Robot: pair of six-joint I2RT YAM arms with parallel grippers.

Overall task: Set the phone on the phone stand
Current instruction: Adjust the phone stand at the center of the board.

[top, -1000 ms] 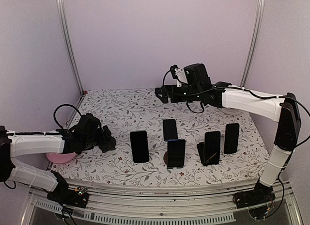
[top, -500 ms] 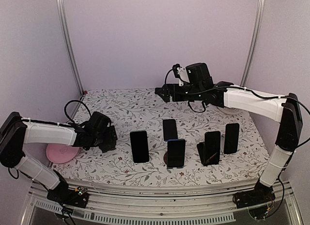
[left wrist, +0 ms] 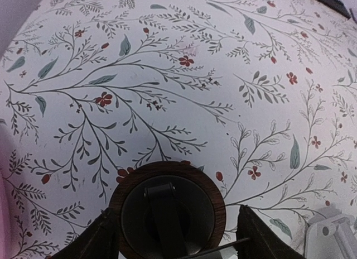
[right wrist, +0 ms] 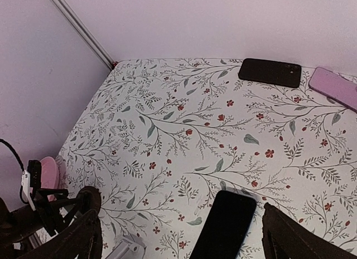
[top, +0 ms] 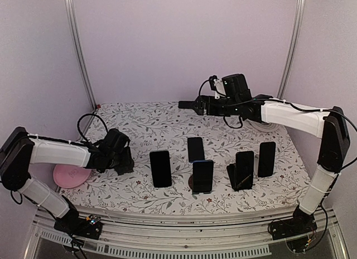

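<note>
Lilac walls point(top: 184, 41), floral tablecloth point(top: 145, 125), metal corner posts point(top: 80, 47)

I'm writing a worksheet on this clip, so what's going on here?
The left gripper sits low on the table, jaws closed on either side of a round phone stand, gripping it. The right gripper hangs open and empty above the table's far side. Several phones stand upright mid-table.
</note>
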